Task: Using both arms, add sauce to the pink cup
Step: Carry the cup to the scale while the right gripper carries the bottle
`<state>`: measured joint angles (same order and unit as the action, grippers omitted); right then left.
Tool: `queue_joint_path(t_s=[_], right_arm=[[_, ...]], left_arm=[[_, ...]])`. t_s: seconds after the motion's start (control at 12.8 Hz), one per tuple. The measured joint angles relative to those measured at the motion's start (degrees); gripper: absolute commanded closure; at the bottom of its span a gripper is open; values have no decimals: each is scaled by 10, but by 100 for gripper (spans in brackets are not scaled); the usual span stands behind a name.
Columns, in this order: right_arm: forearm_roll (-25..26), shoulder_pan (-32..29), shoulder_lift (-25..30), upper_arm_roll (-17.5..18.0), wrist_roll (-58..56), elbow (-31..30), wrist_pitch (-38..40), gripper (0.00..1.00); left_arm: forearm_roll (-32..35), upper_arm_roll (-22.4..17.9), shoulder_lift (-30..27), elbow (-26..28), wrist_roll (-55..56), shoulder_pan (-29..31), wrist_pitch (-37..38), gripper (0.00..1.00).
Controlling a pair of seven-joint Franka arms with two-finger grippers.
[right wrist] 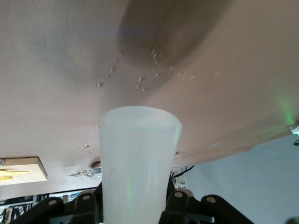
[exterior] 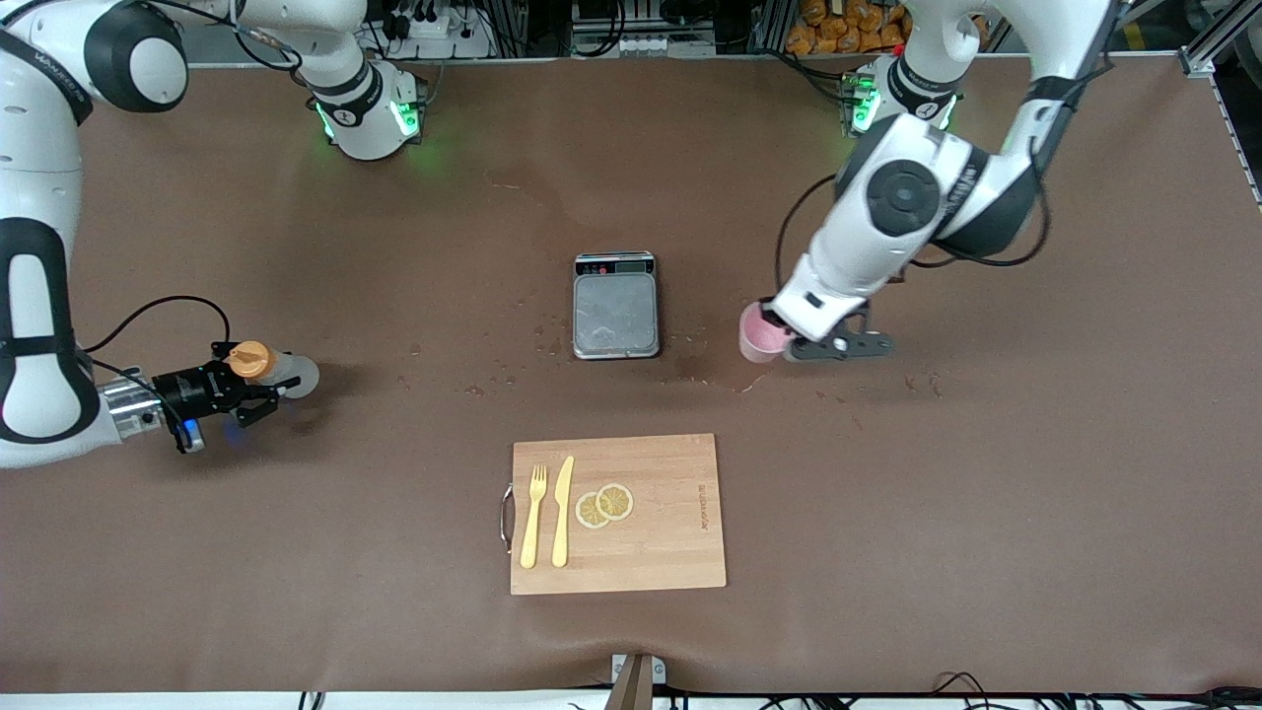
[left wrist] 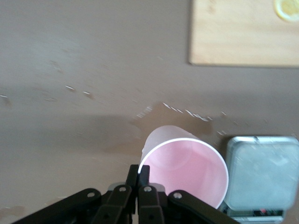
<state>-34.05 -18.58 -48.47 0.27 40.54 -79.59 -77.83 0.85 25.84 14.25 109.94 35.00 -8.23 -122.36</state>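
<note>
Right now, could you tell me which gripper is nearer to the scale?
The left. The left gripper, shut on the rim of the pink cup, sits just beside the scale. The right gripper holds the sauce bottle toward the right arm's end of the table.

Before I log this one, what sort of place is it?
Probably a robotics lab bench staged as a kitchen counter: a brown-covered table with a digital scale and a wooden cutting board carrying a fork, knife and lemon slices, with equipment racks along the table's edge.
</note>
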Motion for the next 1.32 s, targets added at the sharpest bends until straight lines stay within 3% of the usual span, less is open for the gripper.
queue_joint_path(t_s=[0.47,0.62,1.32], right_arm=[[92,101,28,1,121,38,0,59],[144,137,46,1,162,40,2,59],[231,257,67,1,330,40,2,59]], left_arm=[[0,0,55,-57,43,-95,-3,100],[4,0,74,-68,44,-119,-20,100],[138,-2,143,-72,158,-193,-103,100]])
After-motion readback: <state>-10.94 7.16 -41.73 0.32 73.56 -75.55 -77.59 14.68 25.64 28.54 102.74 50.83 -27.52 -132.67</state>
